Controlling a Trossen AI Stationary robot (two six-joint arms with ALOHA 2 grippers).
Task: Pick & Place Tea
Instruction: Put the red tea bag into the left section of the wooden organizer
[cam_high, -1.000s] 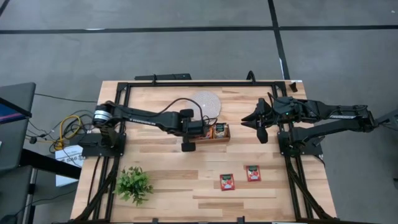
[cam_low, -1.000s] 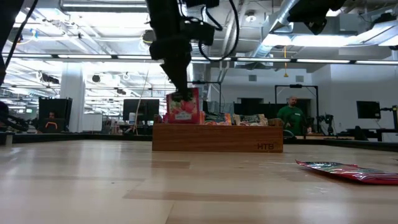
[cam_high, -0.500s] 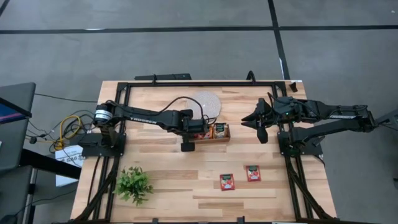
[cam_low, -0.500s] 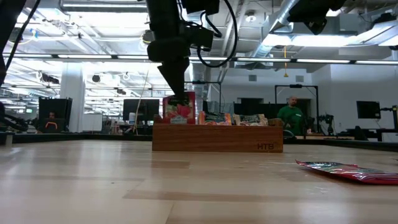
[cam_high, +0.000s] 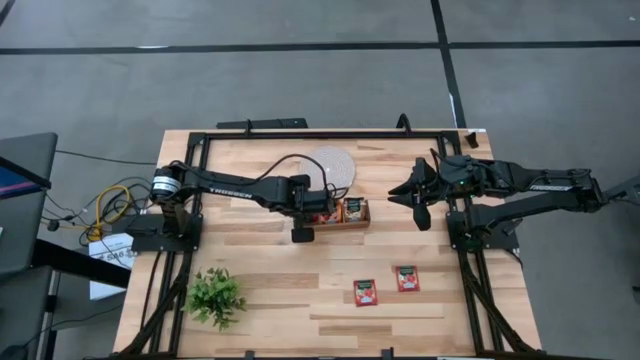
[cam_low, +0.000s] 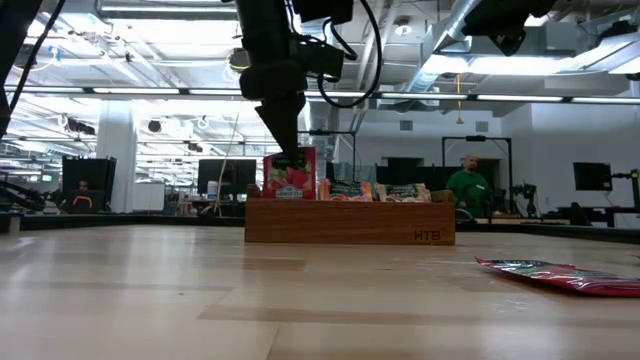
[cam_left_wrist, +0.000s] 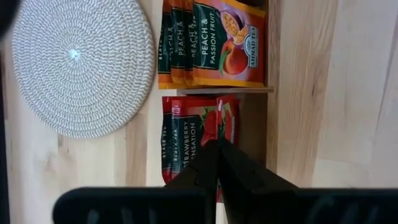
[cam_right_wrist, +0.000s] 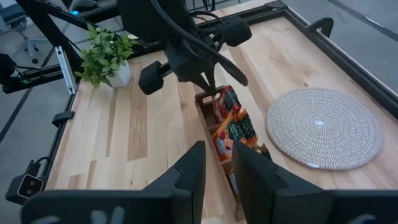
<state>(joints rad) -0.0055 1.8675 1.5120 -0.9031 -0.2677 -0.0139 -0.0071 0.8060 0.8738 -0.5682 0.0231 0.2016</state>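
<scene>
Left pincer (cam_low: 291, 158), pressed together on a red tea sachet (cam_low: 290, 178), has lowered it into the wooden tray's (cam_low: 350, 222) end compartment; release is probably next. Two sachets (cam_high: 366, 292) lie on the tabletop (cam_high: 260, 300) well apart from the tray. Right pincer (cam_high: 412, 193), slightly spread and empty, waits beyond the tray; nothing obstructs.

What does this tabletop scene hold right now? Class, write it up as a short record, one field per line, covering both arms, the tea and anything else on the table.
Left gripper: shut on a red strawberry sachet, lowered into the end compartment of the wooden tray
Right gripper: waits above the table's right side, holding nothing
Next compartment: orange peach sachets
Loose sachets: two red ones flat on the table's near side
Woven mat: beside the tray
Plant: near left corner
</scene>
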